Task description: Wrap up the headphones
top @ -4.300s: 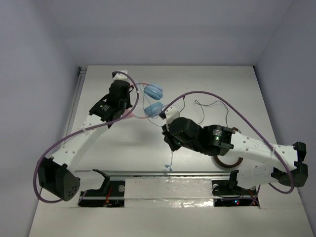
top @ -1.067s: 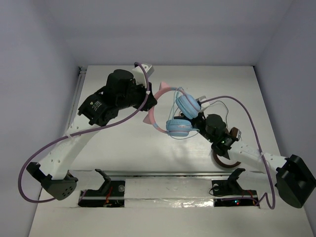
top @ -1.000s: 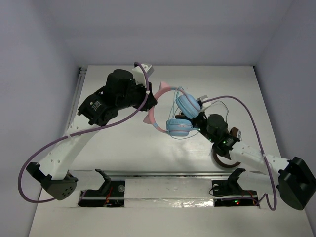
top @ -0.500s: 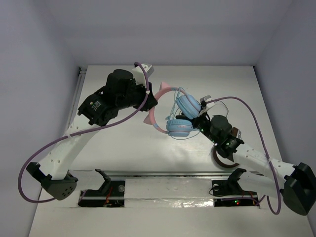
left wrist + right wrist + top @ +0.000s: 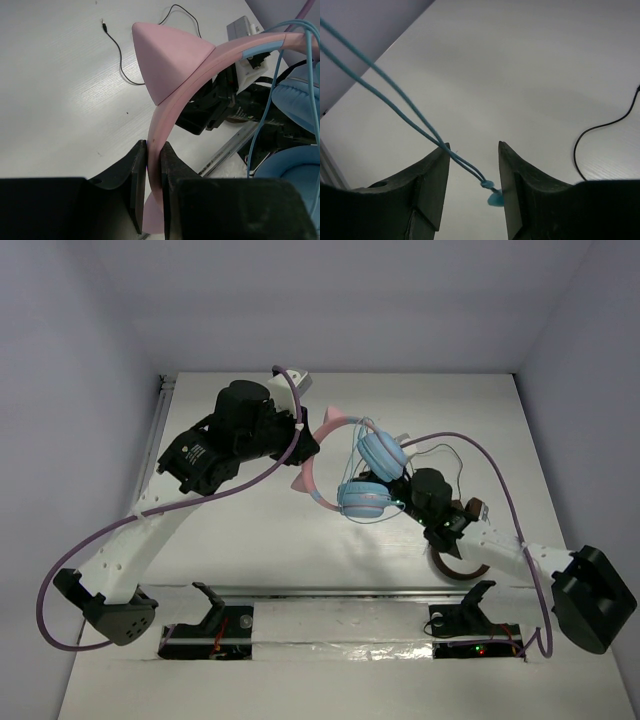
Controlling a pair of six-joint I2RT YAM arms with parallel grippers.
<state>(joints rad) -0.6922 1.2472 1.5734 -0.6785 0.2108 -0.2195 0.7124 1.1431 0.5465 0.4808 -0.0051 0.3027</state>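
The left pincer (image 5: 153,165) is clenched on the pink headband (image 5: 165,115) of the headphones (image 5: 360,498), holding them lifted off the worktop (image 5: 240,530) near its middle. The right pincer (image 5: 474,150) sits released beside the earcups (image 5: 378,452), jaws apart, with the thin light-blue cable (image 5: 465,164) running loose between them. A black cable (image 5: 600,131) lies nearby.

No words or numbers can be read here. The left arm (image 5: 197,450) has a tiny white mark on its black part, seen from the top, but it is too small and blurry to tell what it says.
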